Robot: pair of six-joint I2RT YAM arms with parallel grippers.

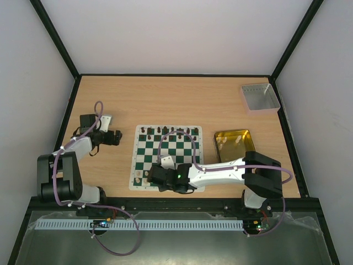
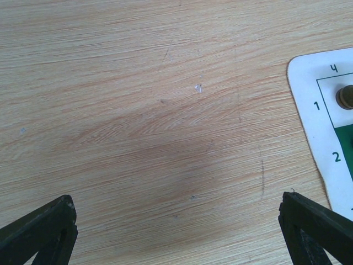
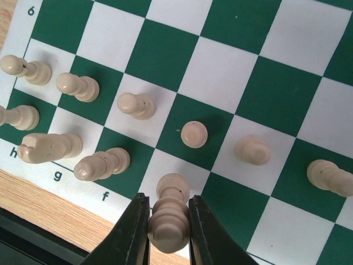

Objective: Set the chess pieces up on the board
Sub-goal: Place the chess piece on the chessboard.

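Observation:
The board (image 1: 175, 148), green and white checks, lies mid-table. Dark chess pieces (image 1: 165, 131) line its far edge and cream ones (image 1: 140, 178) cluster at its near left corner. My right gripper (image 3: 168, 207) is shut on a cream chess piece (image 3: 168, 229), upright over a white square in the board's nearest row (image 3: 226, 72). I cannot tell whether its base touches the square. Cream pawns (image 3: 194, 133) stand one row beyond. My left gripper (image 2: 176, 221) hangs open over bare wood left of the board's corner (image 2: 314, 83), nothing between its fingers.
A gold tin (image 1: 234, 144) holding a few light pieces sits just right of the board. A grey tray (image 1: 259, 97) stands at the far right corner. One dark piece (image 2: 346, 97) shows on the board's corner square in the left wrist view.

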